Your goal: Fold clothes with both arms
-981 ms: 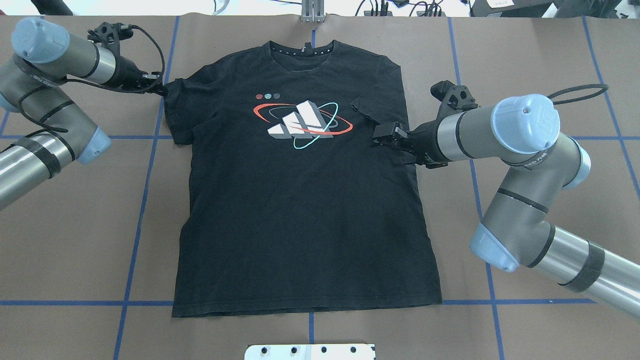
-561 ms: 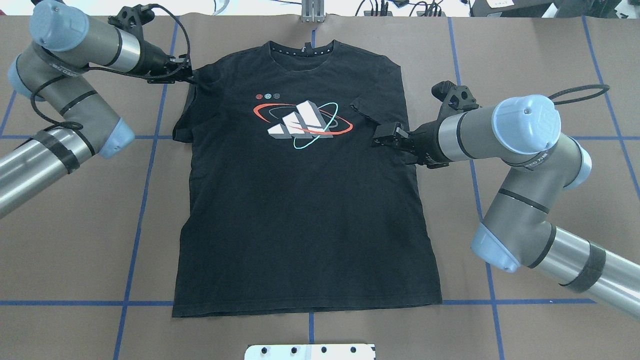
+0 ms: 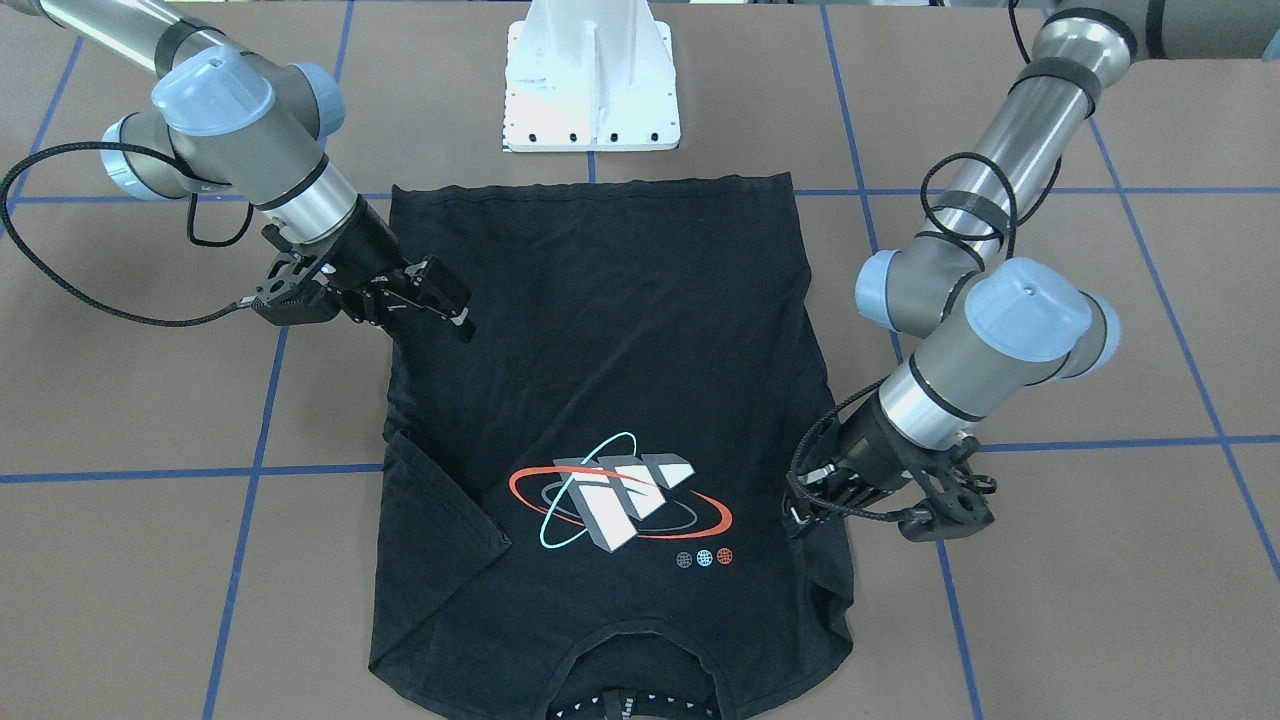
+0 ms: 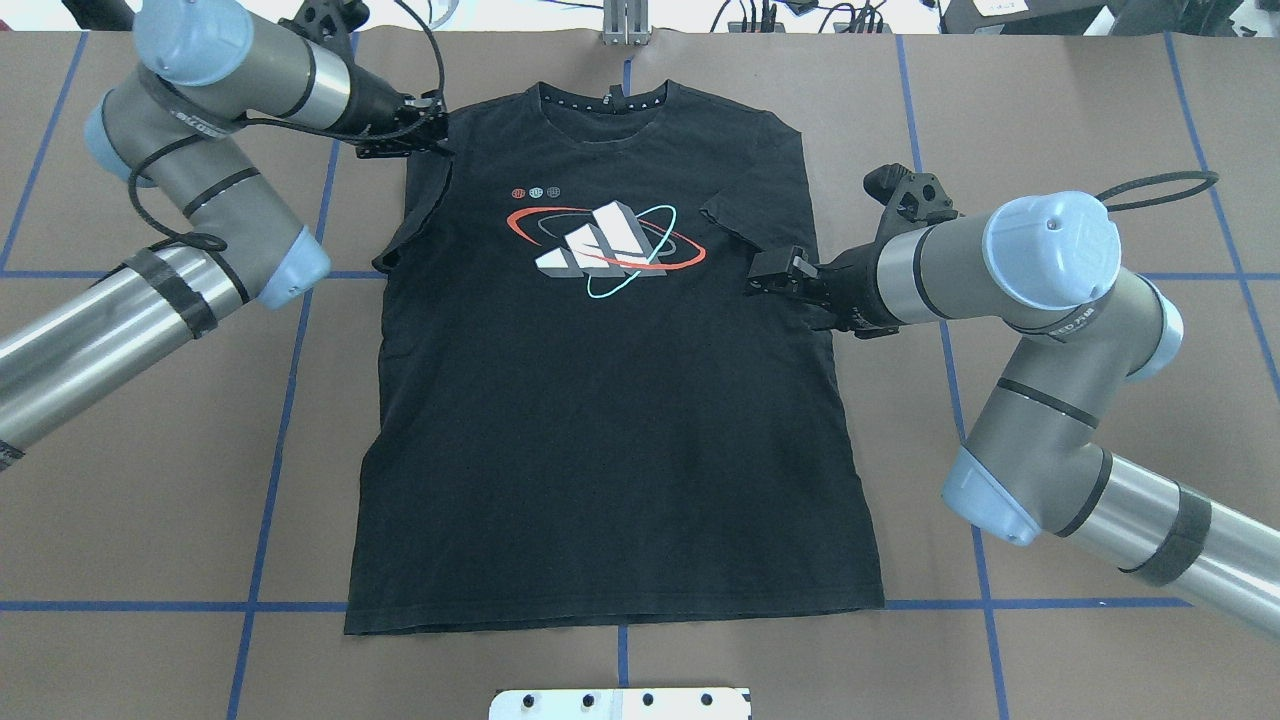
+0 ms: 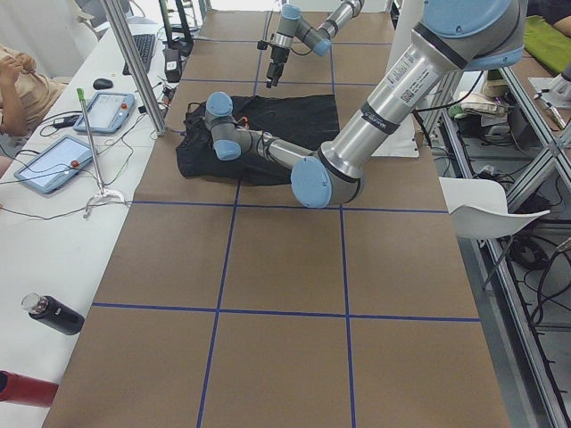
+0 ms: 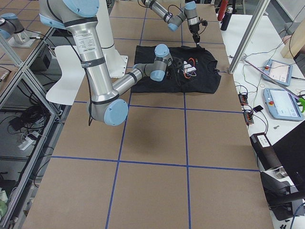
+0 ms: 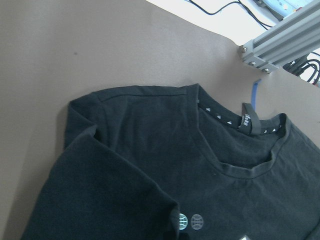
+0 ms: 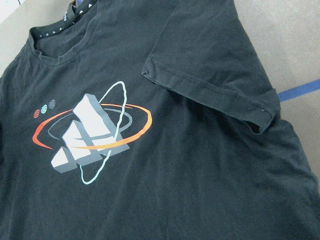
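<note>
So the black T-shirt (image 4: 600, 420) was lying flat on the brown table (image 4: 1050, 120), logo (image 4: 605, 240) facing up. Its collar (image 4: 605, 100) was at the far edge from the robot and its hem was near the white base (image 3: 592, 75).

The shirt's sleeve on the robot's right (image 4: 745, 215) was folded in over the chest, lying just beside the logo. The right gripper (image 4: 758, 277) hovered right next to that folded sleeve, over the shirt's side edge. Its jaws looked spread apart with nothing between them. The right wrist camera showed the sleeve resting on the shirt with no contact.

The left gripper (image 4: 432, 125) was up at the shirt's other shoulder, close to the collar. Its jaws looked pressed together on the edge of the left sleeve (image 4: 400, 230). That sleeve was pulled inward and draped from the gripper down toward the armpit rather than lying flat on the table. Honestly the jaws themselves were tiny in the shots, but the cloth ran straight up into them. The left wrist camera showed the sleeve doubled over the shirt front below the collar.
</note>
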Robot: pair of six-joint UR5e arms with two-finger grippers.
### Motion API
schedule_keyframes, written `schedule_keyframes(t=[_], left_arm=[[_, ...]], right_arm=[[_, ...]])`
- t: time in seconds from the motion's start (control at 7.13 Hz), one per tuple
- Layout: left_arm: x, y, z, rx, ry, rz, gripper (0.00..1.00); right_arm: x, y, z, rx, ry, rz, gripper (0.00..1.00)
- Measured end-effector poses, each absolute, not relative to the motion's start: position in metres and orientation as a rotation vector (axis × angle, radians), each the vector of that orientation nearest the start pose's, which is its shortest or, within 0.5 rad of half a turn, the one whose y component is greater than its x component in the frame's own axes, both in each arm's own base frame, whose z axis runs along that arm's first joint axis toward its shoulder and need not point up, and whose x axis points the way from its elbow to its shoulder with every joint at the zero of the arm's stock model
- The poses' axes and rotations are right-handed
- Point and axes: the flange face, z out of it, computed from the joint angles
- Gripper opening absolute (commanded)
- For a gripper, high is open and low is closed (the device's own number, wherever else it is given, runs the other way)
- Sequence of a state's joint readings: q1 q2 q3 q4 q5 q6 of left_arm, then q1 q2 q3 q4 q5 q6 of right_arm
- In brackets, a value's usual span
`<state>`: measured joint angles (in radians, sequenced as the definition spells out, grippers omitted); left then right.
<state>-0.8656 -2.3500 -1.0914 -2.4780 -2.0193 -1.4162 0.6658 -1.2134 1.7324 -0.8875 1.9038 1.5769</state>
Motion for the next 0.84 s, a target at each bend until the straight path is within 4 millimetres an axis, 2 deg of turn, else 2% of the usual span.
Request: schedule_keyframes(t=[0.14, 0.28, 0.56, 0.84], left_arm=[[0.458, -0.657, 0.284, 0.242, 1.225, -0.359, 0.84], [0.467, -0.653, 0.282, 0.248, 1.223, -0.368, 1.00], [0.471, -0.643, 0.272, 0.255, 1.244, -0.373, 1.00], [0.453, -0.612, 0.261, 0.270, 1.298, -0.348, 1.00]], right_arm=[[-0.422, -0.459, 0.308, 0.109, -1.226, 0.385, 1.00], [-0.425, -0.460, 0.310, 0.107, -1.223, 0.386, 1.00], [-0.426, -0.460, 0.311, 0.101, -1.217, 0.393, 1.00], [-0.427, -0.446, 0.327, 0.049, -1.199, 0.477, 1.00]])
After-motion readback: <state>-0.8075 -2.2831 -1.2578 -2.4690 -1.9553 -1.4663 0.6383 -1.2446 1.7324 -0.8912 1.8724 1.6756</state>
